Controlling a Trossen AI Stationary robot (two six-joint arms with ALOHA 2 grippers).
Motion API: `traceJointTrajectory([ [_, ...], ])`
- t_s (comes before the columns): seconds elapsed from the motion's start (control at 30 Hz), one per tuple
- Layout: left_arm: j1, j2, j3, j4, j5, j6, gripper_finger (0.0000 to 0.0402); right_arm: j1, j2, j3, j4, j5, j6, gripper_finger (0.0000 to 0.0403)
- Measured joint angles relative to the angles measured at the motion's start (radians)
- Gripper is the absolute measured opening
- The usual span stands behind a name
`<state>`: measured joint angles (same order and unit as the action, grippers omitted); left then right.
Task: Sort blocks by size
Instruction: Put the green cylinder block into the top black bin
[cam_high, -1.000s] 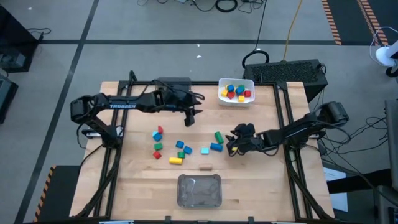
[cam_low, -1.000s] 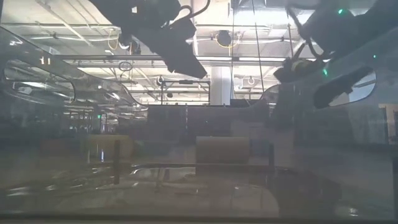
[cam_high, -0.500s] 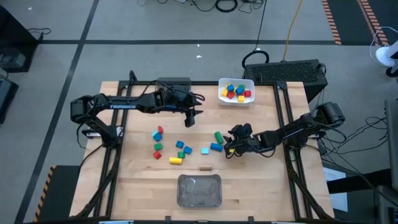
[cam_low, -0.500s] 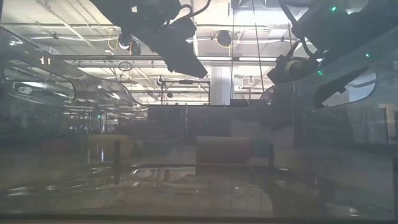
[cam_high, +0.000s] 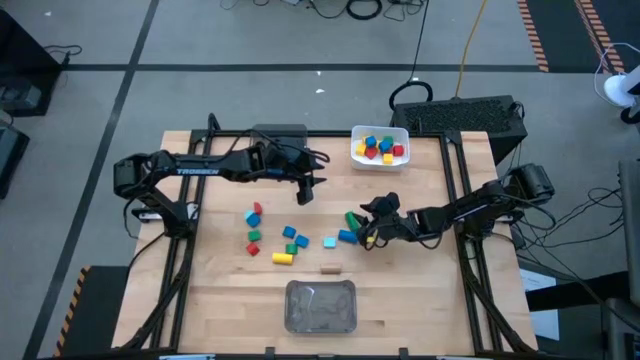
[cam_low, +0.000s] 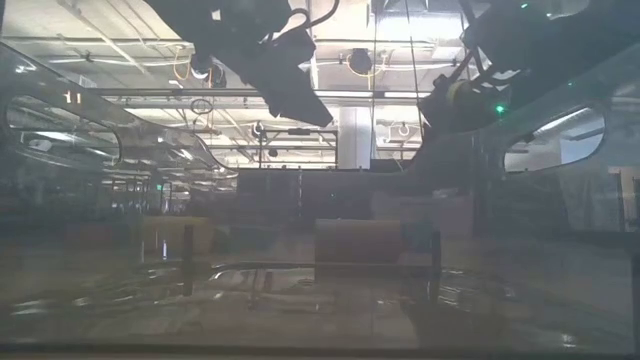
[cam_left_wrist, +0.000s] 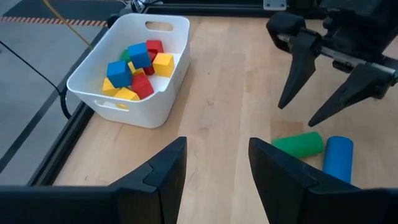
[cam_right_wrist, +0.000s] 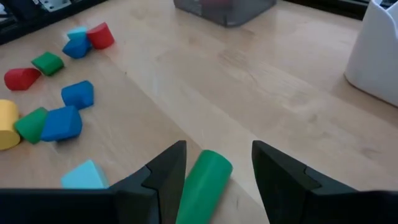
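Fingers of the right gripper stand apart and empty, straddling the green cylinder, which lies on its side on the bare table just beside a blue cylinder. Painted wood like this should be light, stiff and rather slick, likely to roll, so a pinch across the round flanks at mid-length looks safest. Farther off, the left gripper hovers part-open and empty near the white bin of small cubes, with more blocks scattered mid-table.

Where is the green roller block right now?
In the high view the green cylinder lies right of the table's middle, beside a blue cylinder. The right claw, open, is right over it.
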<state>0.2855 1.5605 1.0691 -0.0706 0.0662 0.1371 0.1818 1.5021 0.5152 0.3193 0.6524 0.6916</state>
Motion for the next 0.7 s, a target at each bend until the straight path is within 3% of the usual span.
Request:
traceJointTrajectory([
  [0.3,0.008,0.001,0.000,-0.039,-0.056,0.029,0.0176,-0.011,0.042,0.002,0.000,-0.006,0.029,0.0204],
  [0.5,0.007,0.001,0.000,-0.054,-0.099,0.029,0.0176,-0.010,0.131,0.035,-0.009,-0.008,0.102,0.0254],
  [0.7,0.007,0.001,0.000,-0.094,-0.101,0.031,0.0176,0.000,0.246,0.095,-0.011,-0.075,0.139,0.0267],
])
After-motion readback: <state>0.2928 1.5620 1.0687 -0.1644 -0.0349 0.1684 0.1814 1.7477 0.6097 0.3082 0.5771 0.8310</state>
